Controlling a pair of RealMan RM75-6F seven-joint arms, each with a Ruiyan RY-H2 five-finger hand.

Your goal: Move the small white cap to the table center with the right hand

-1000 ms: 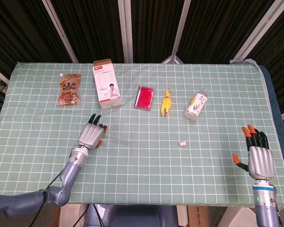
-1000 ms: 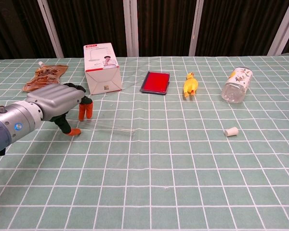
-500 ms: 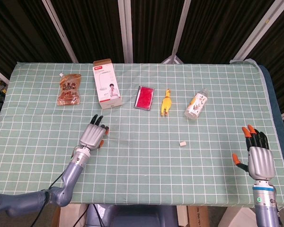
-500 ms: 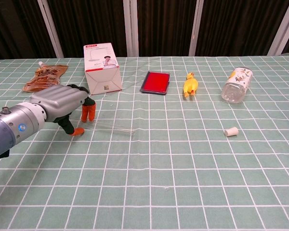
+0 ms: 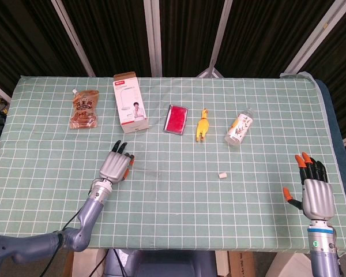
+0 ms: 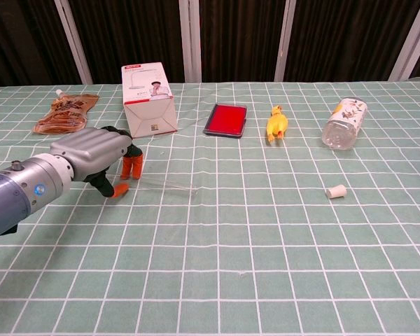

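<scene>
Right hand [image 5: 316, 195] waits open, small white cap [image 5: 222, 175] not yet approached

The cap lies alone on the tabletop [image 5: 179, 208], right of centre and nearer than the bottle [image 5: 239, 128], well apart from the right hand, whose fingers are spread and empty at the near right edge. A good pick likely means reaching left over the cap, descending straight and pinching it lightly, since so small a piece could roll away. The left hand [image 6: 96, 155], fingers curled down, is closing on a thin clear rod at the left.
</scene>
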